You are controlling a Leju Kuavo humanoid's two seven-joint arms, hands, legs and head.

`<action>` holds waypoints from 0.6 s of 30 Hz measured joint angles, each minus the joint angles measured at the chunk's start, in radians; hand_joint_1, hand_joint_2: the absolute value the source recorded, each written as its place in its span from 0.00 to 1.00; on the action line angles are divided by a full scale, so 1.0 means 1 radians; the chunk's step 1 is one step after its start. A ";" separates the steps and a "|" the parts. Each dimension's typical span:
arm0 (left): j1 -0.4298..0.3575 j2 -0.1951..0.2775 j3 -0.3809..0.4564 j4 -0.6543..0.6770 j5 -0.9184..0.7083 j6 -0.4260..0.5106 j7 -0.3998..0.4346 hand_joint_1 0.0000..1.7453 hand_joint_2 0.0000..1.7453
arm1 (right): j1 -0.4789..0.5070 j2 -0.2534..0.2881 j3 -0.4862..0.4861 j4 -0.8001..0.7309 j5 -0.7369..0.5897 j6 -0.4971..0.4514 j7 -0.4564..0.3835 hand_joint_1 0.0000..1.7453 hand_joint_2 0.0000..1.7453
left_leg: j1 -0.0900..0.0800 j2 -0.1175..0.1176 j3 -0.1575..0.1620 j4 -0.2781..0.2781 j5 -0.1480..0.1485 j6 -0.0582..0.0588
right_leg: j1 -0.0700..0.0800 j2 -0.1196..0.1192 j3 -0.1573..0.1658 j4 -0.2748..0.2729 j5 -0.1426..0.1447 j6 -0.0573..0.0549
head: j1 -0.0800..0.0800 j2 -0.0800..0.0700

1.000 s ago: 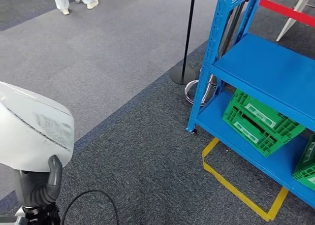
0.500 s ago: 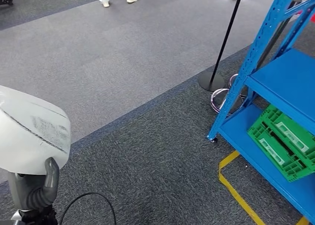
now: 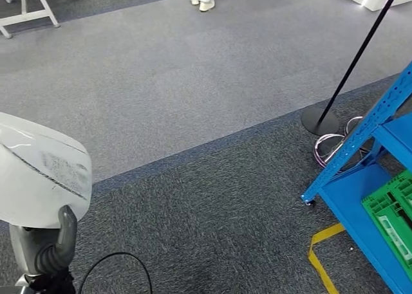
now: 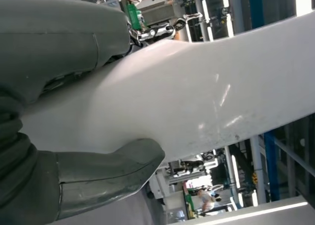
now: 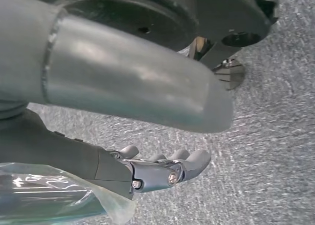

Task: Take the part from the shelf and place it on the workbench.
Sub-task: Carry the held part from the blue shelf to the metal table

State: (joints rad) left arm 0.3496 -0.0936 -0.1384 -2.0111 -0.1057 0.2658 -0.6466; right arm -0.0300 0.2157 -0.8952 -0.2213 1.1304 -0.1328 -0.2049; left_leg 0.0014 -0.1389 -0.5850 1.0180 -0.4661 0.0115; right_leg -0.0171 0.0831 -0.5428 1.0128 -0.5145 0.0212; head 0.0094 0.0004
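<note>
While gripped by left hand [image 3: 46, 249], white part [image 3: 41, 172] lies crosswise.

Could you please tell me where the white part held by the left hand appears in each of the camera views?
Head view: white part at the lower left edge, above the left hand.
Left wrist view: it spans the middle of the picture.
Right wrist view: not in it.
Shared landmark: the grey thumb pressing the part.

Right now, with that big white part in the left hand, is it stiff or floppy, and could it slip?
The white part looks like a rigid moulded shell: it keeps its curve unsupported. Its glossy surface may be slippery. The left hand grips one edge only, so it could probably tilt.
</note>
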 joint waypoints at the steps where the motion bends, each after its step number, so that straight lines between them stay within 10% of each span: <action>1: 0.001 0.000 0.001 0.000 0.000 0.000 0.000 1.00 1.00 | 0.000 0.000 0.000 0.000 0.002 0.001 0.000 0.00 0.00 | 0.000 0.006 -0.003 0.004 -0.003 -0.006 | 0.000 -0.014 0.002 -0.003 0.002 -0.006 | -0.001 0.000; 7: 0.002 0.002 0.007 -0.002 0.000 0.002 0.000 1.00 1.00 | 0.004 -0.003 0.001 0.000 0.007 0.004 0.003 0.00 0.00 | 0.003 0.125 -0.120 0.271 -0.133 -0.027 | 0.006 -0.113 0.012 -0.009 -0.004 -0.027 | -0.009 0.000; 13: 0.004 0.003 0.008 -0.002 0.000 0.002 0.000 1.00 1.00 | -0.001 -0.004 0.003 0.000 0.007 0.004 0.003 0.00 0.00 | -0.006 0.198 0.016 0.012 -0.014 -0.012 | 0.014 -0.186 0.031 -0.008 -0.022 -0.011 | -0.009 0.000; 16: 0.008 0.005 0.009 -0.003 -0.001 0.003 0.000 1.00 1.00 | -0.003 -0.004 0.004 0.000 0.008 0.005 0.003 0.00 0.00 | -0.009 0.177 0.016 0.001 -0.015 0.003 | 0.013 -0.205 0.037 -0.008 -0.031 0.005 | -0.008 0.000; 18: 0.010 0.006 0.011 -0.008 -0.004 0.003 -0.001 1.00 1.00 | -0.005 -0.004 0.006 0.000 0.011 0.010 0.001 0.00 0.00 | -0.005 0.158 0.018 -0.005 -0.011 0.013 | 0.009 -0.167 0.019 0.031 -0.060 0.014 | -0.005 0.000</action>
State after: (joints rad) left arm 0.3592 -0.0872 -0.1271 -2.0190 -0.1093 0.2692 -0.6475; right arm -0.0354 0.2114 -0.8892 -0.2213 1.1411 -0.1231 -0.2039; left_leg -0.0034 0.0187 -0.5674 1.0128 -0.4772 0.0250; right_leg -0.0084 -0.0834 -0.5236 1.0439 -0.5748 0.0349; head 0.0043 0.0004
